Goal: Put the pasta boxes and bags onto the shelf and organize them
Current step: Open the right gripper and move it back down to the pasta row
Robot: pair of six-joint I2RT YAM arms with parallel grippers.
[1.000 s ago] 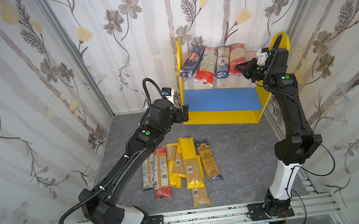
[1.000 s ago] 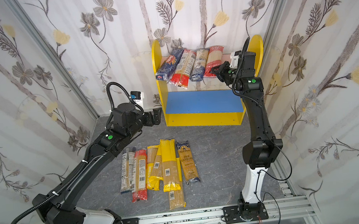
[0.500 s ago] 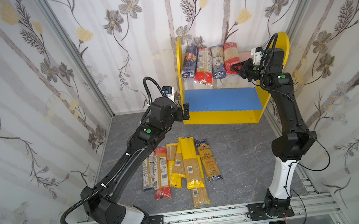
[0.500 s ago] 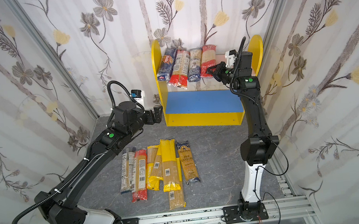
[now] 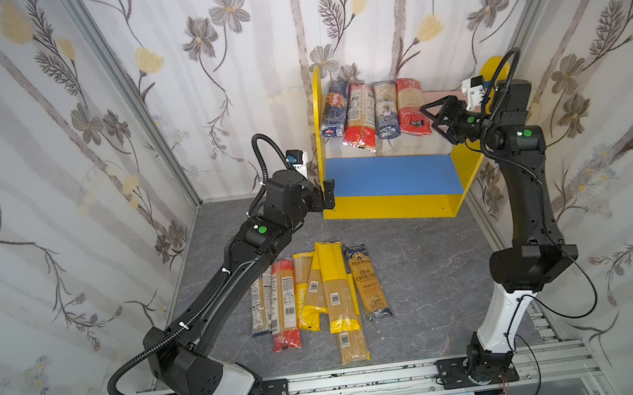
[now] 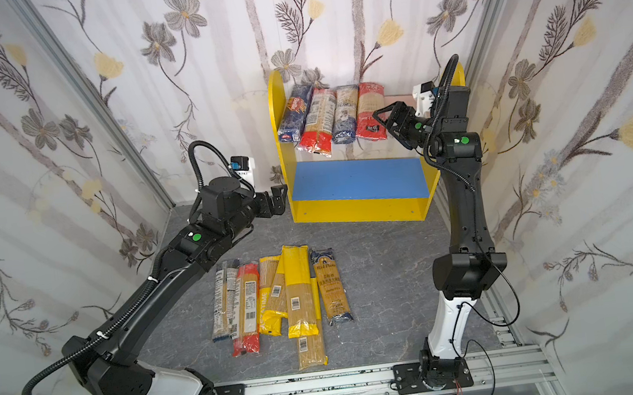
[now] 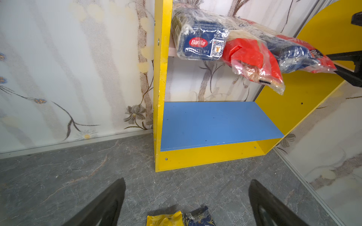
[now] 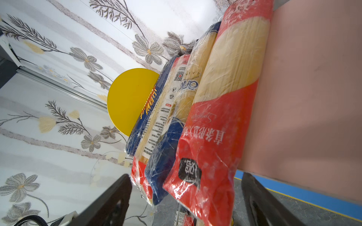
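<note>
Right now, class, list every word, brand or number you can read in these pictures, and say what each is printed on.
"Barilla": on the dark blue packet, which lies on the shelf.
"SPAGHETTI N°5": on the same packet, below the brand.
Chinese characters on the red packet: seen upside down, not read with certainty.
Labels and barcodes on the packets on the floor: too small to read.
</note>
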